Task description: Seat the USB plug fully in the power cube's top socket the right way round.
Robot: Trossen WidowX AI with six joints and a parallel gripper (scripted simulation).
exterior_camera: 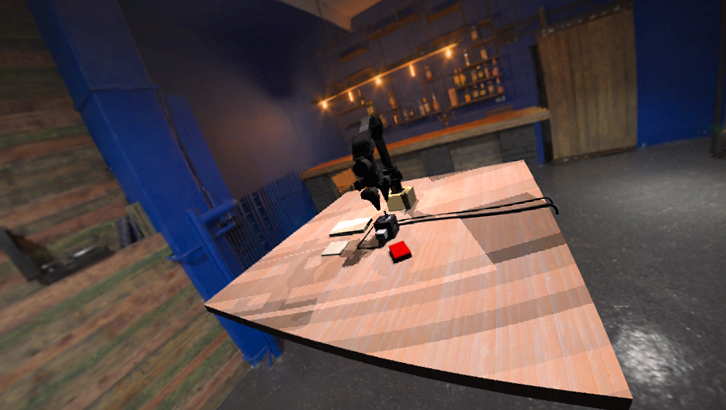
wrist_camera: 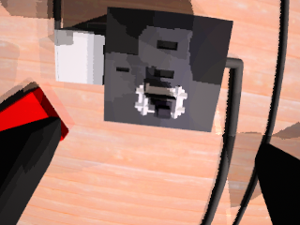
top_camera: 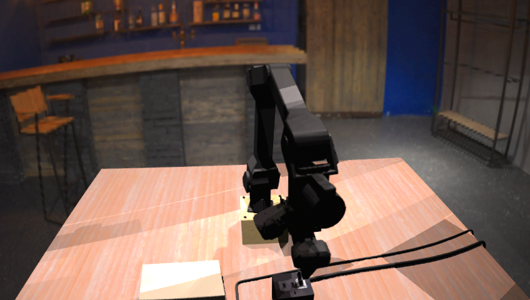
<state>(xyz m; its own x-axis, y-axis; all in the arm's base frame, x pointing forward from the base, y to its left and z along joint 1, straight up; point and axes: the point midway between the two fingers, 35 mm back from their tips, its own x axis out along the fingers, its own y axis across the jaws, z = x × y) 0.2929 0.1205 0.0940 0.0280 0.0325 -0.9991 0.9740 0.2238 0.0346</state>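
Observation:
The dark power cube (top_camera: 279,292) (exterior_camera: 390,223) (wrist_camera: 121,105) stands on the table, with several slots in its top. The USB plug (top_camera: 299,277) (wrist_camera: 161,99) stands up from the top face, toward the lower edge in the wrist view. Bright metal or white parts show around it; its depth and which way round it sits cannot be told. My gripper (top_camera: 307,274) (exterior_camera: 378,206) (wrist_camera: 160,141) is open and empty, pointing down above the cube. In the wrist view its fingers are wide apart, one on each side, lower in the picture than the plug.
A white block (exterior_camera: 382,233) (wrist_camera: 77,56) sits against the cube's side. A red block (exterior_camera: 400,251) (wrist_camera: 25,111) lies near it. A pale box (top_camera: 182,277) (exterior_camera: 350,225) and a small pale slab (exterior_camera: 335,248) lie to one side. Black cables (top_camera: 405,265) (wrist_camera: 228,141) run past the cube.

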